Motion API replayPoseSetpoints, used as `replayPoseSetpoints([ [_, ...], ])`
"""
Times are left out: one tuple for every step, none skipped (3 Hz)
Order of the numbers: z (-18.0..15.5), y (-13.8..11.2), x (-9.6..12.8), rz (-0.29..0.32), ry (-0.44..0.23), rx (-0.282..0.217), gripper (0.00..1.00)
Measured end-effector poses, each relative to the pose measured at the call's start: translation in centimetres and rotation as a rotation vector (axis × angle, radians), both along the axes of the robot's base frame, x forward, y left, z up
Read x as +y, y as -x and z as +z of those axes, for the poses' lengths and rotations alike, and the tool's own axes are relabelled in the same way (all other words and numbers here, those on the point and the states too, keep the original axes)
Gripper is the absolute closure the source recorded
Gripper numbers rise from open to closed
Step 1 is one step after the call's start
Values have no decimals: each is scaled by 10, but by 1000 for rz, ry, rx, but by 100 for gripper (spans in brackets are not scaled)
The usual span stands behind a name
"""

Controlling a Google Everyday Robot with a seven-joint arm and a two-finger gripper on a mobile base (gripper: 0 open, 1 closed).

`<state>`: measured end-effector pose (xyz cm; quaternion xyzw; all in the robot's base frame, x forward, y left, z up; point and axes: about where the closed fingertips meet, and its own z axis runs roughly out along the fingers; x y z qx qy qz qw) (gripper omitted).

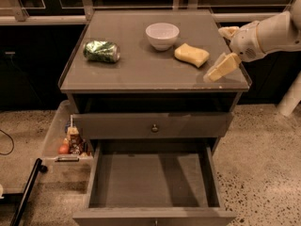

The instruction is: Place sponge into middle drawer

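The pale-yellow sponge (191,54) lies on the cabinet top, just right of the white bowl (162,34). The middle drawer (153,180) is pulled open at the bottom of the view, and its dark flat bottom is bare. My gripper (225,49) hovers over the right edge of the cabinet top, a little right of the sponge and not touching it. It is open and empty, with one cream fingertip (221,67) low near the top's front right corner and the other finger (229,31) farther back.
A shiny green can (101,51) lies on its side at the left of the cabinet top (141,74). Above the open drawer is a shut drawer front with a brass knob (154,127). A clear bin with small items (70,142) stands on the floor at left.
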<state>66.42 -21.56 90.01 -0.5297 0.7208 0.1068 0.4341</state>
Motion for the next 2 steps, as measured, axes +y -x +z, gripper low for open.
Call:
replayPoseSetpoints([
  [-3,-26,7,-33,-93,-22,0],
  [-6,-50,9,-68,-174,4,0],
])
